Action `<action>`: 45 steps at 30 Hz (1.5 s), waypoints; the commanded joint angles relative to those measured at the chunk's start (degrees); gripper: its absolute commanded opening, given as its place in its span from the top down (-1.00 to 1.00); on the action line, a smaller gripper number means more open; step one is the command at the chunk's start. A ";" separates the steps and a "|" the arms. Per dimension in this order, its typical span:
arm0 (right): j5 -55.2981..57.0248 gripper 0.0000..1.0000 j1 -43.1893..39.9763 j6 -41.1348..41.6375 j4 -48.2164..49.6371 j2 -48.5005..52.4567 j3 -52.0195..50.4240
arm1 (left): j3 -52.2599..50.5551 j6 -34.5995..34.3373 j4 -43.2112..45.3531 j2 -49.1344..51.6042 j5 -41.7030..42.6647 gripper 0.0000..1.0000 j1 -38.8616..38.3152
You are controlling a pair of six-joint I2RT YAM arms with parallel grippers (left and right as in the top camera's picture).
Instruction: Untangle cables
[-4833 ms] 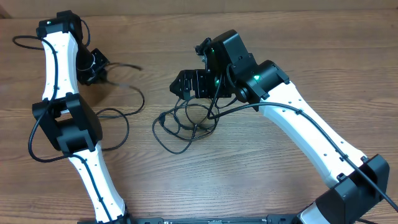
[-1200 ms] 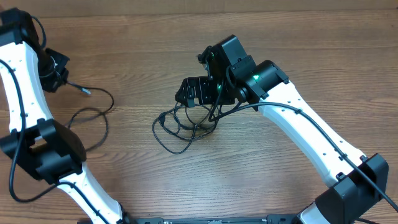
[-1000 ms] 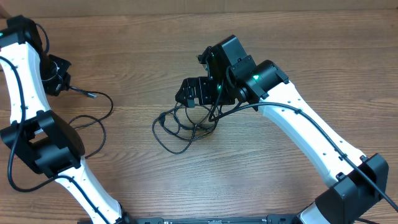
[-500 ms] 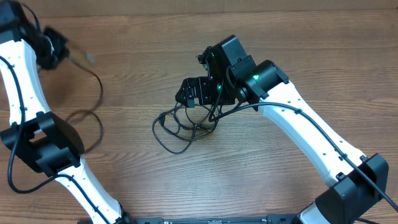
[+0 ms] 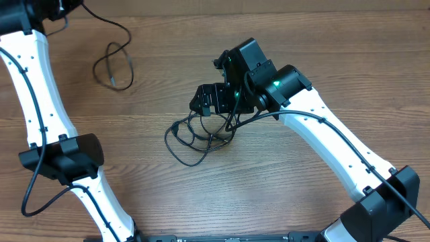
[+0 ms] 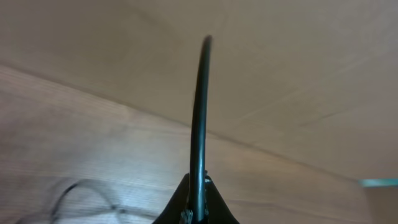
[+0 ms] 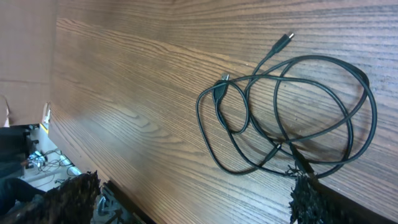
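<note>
Across the grained wood table (image 5: 269, 195), thin black cables (image 5: 197, 136) form loops.

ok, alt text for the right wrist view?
Thin black cables lie in a loose tangle of loops on the wooden table, one plug end sticking out. The right pincer is open, one fingertip by the tangle's lower edge.

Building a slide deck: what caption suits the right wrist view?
Right gripper, jaws wide open, at a loose tangle of thin black cables on the wooden table.
</note>
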 commanded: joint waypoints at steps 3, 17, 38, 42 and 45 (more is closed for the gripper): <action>0.39 -1.00 -0.09 -1.27 -0.52 0.68 1.66 | -0.44 1.62 -6.97 0.26 -23.65 0.92 0.33; 0.37 -1.00 -0.09 -1.25 -1.11 0.68 1.66 | -3.32 1.03 -15.28 8.61 -21.16 0.91 -0.72; 0.37 -1.00 -0.09 -1.25 -1.14 0.68 1.66 | -3.78 8.72 -21.44 11.04 -17.88 0.91 -0.74; 0.37 -1.00 -0.09 -1.25 -1.16 0.68 1.66 | -4.48 10.43 -21.77 11.39 -14.86 0.92 -0.37; 0.37 -1.00 -0.09 -1.25 -1.16 0.68 1.66 | -5.81 11.72 -21.73 11.39 -12.15 0.91 0.39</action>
